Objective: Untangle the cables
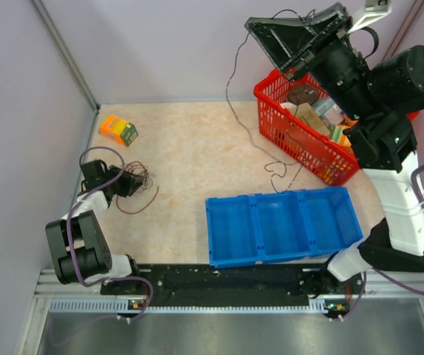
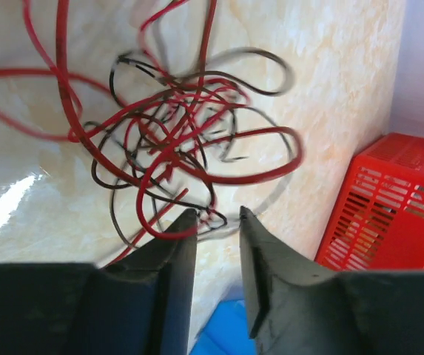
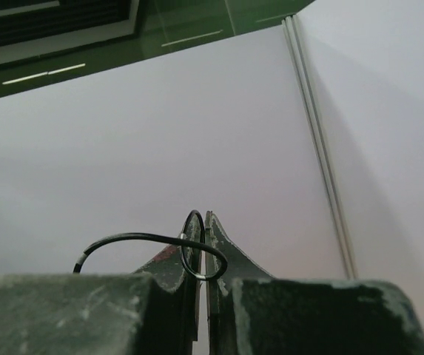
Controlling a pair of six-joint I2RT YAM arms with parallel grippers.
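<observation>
A tangle of thin red and black cables (image 2: 175,140) lies on the table at the left (image 1: 142,182). My left gripper (image 2: 216,214) is open, low at the tangle's near edge (image 1: 126,182); a red loop touches its left fingertip (image 2: 188,219), and nothing is between the jaws. My right gripper (image 3: 206,218) is raised high at the back right (image 1: 252,28) and shut on a single black cable (image 3: 197,251). This cable (image 1: 227,92) hangs down from it to the table beside the red basket.
A red basket (image 1: 285,129) with several items stands at the back right, under the right arm. A blue three-compartment tray (image 1: 282,222) lies front centre-right. An orange and green box (image 1: 118,129) lies at the back left. Walls close the left and back sides.
</observation>
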